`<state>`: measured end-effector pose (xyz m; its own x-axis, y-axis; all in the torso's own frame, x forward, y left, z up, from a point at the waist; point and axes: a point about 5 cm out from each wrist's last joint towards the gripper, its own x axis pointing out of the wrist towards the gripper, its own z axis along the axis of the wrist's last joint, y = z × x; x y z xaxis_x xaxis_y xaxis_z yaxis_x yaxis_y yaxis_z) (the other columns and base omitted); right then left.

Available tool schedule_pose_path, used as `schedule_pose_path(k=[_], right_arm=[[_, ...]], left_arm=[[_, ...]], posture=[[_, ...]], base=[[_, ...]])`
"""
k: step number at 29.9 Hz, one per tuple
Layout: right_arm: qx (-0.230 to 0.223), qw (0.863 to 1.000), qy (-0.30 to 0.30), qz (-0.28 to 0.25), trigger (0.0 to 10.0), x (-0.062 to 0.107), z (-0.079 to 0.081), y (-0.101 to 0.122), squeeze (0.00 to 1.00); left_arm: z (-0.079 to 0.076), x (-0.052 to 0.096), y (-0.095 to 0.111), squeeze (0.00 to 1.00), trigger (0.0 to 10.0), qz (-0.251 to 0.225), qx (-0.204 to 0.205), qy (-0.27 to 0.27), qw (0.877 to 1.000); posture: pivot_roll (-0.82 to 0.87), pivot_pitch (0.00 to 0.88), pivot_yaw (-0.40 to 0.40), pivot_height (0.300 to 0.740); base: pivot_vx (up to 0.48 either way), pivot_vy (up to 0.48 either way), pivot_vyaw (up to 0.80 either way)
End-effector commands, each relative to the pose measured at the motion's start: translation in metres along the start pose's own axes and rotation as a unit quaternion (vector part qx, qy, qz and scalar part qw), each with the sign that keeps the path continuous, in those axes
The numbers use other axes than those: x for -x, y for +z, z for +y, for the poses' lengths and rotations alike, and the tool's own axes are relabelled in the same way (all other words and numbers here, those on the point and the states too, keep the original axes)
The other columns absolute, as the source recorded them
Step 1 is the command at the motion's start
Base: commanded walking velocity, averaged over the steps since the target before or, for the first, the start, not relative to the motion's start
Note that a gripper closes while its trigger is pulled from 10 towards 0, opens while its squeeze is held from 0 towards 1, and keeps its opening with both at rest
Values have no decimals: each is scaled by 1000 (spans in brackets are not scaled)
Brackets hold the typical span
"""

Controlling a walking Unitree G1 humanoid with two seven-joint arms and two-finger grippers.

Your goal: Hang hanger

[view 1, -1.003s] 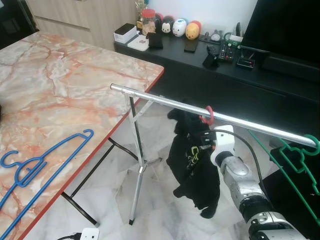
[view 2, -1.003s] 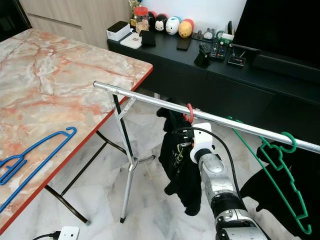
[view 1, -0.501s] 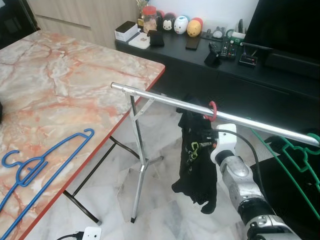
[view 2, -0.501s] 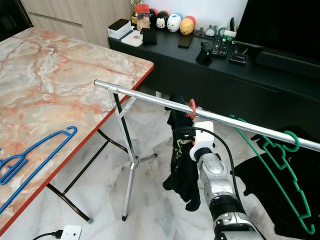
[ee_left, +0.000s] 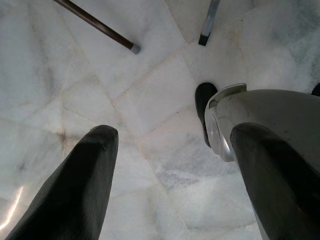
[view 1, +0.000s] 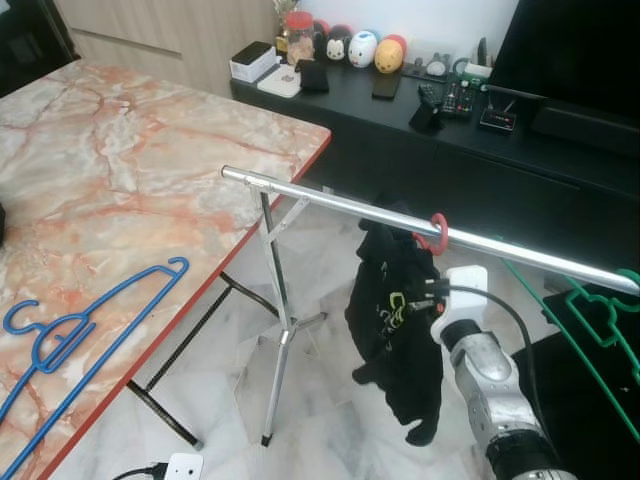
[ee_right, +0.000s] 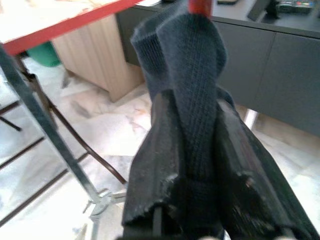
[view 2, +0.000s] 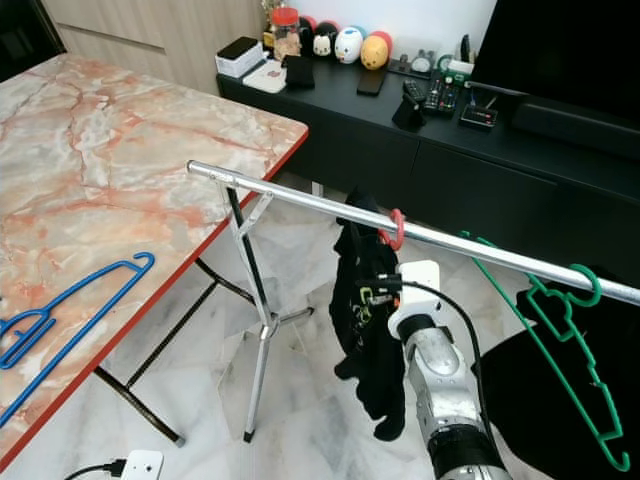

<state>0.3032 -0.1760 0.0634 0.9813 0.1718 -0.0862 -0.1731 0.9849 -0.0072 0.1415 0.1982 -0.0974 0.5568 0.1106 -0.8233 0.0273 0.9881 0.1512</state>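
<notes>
Right wrist view: right gripper (ee_right: 197, 150), fingers (ee_right: 160, 150) nearly together, clamped on the dark garment (ee_right: 192, 75) pinched between them. Garment hangs from a red hanger (view 2: 393, 229) hooked over the metal rail (view 2: 300, 196), beside the marble table (view 1: 90, 190). Green hanger (view 2: 570, 350) also on the rail, well apart. Blue hanger (view 1: 80, 325) lies flat on the table. Left gripper (ee_left: 170, 180): fingers wide apart, holding nothing, above the floor (ee_left: 150, 100).
</notes>
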Motion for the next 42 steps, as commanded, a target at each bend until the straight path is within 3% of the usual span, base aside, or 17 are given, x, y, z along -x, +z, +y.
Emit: schedule_pose_path(k=[1, 5, 9, 26, 28, 42], right_arm=[[6, 1000, 2, 3, 0, 7, 1, -5, 0], [-2, 1000, -14, -15, 0, 13, -2, -5, 0], [-10, 997, -45, -65, 0, 17, -8, 8, 0], [-4, 991, -43, -130, 0, 14, -5, 32, 0], [14, 990, -36, -137, 0, 19, -2, 34, 0], [39, 997, -40, -61, 0, 49, 2, -7, 0]], left_arm=[[-15, 4, -15, 0, 10000, 31, -4, -34, 999], [-14, 3, -15, 0, 10000, 28, -3, -33, 999], [-14, 3, -14, 0, 10000, 25, -3, -33, 999], [-15, 4, -15, 0, 10000, 26, -3, -32, 999], [-15, 4, -15, 0, 10000, 27, -4, -33, 999], [-21, 4, -15, 0, 10000, 25, -7, -40, 999]], posture=[[-11, 105, -2, 740], [-9, 105, -3, 740], [-14, 104, -3, 740], [-8, 105, -4, 740], [-12, 106, -4, 740], [-19, 105, -6, 740]], base=[[0, 0, 0], [0, 0, 0], [0, 0, 0], [0, 0, 0], [0, 0, 0], [0, 0, 0]])
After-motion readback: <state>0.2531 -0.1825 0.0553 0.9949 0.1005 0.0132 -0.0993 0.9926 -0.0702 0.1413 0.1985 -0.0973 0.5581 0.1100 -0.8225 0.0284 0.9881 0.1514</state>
